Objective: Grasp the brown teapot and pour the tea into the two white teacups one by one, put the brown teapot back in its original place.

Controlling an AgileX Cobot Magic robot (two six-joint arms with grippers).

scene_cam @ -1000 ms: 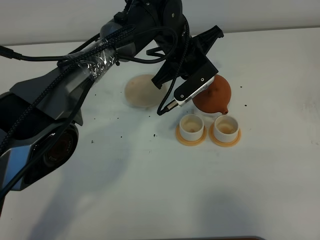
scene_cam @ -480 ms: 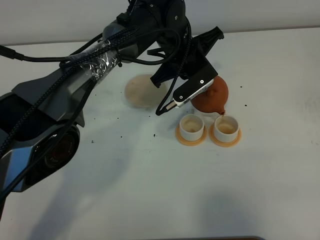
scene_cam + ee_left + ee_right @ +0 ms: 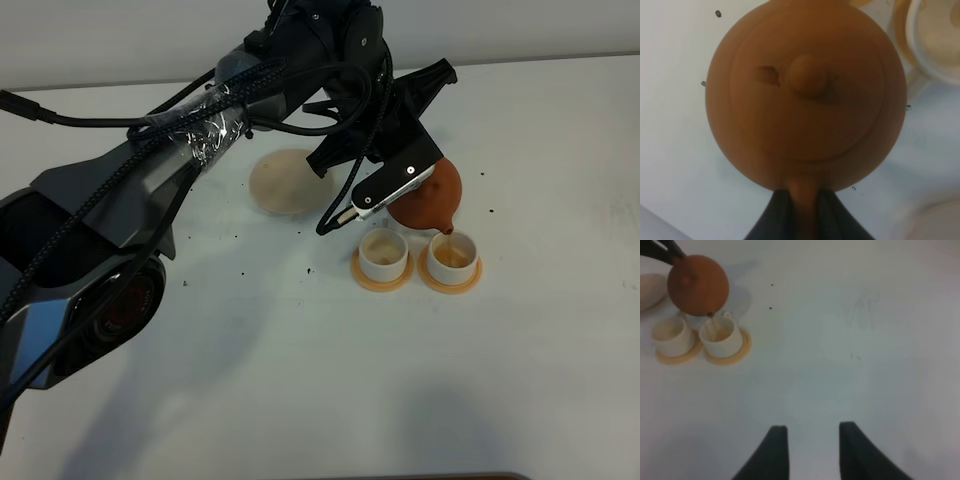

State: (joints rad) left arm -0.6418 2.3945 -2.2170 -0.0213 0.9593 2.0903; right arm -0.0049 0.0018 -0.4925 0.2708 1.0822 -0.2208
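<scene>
Teapot point(image 3: 432, 195): small, round, reddish-brown matte clay, with a knob point(image 3: 807, 80) on the lid. In the high view it sits right of centre, lifted off the bench point(image 3: 520, 380). It is tipped with the spout point(image 3: 446, 226) down, tip just above the right cup point(image 3: 452, 252). That cup holds amber tea. The left cup point(image 3: 384, 250), just beside it, holds paler liquid. Both cups are white, each on an orange coaster point(image 3: 365, 275). The beige saucer point(image 3: 280, 185) lies upper centre, left of the teapot, partly behind the arm.

Left arm point(image 3: 150, 190) runs from lower left to top centre, wrist bent down toward the teapot. Left hand point(image 3: 802, 205) is pinching the teapot's loop handle, dark fingers point(image 3: 775, 220) on either side. Right hand point(image 3: 812, 440) is spread with nothing between the fingers, over the bench, well apart from the cups.
</scene>
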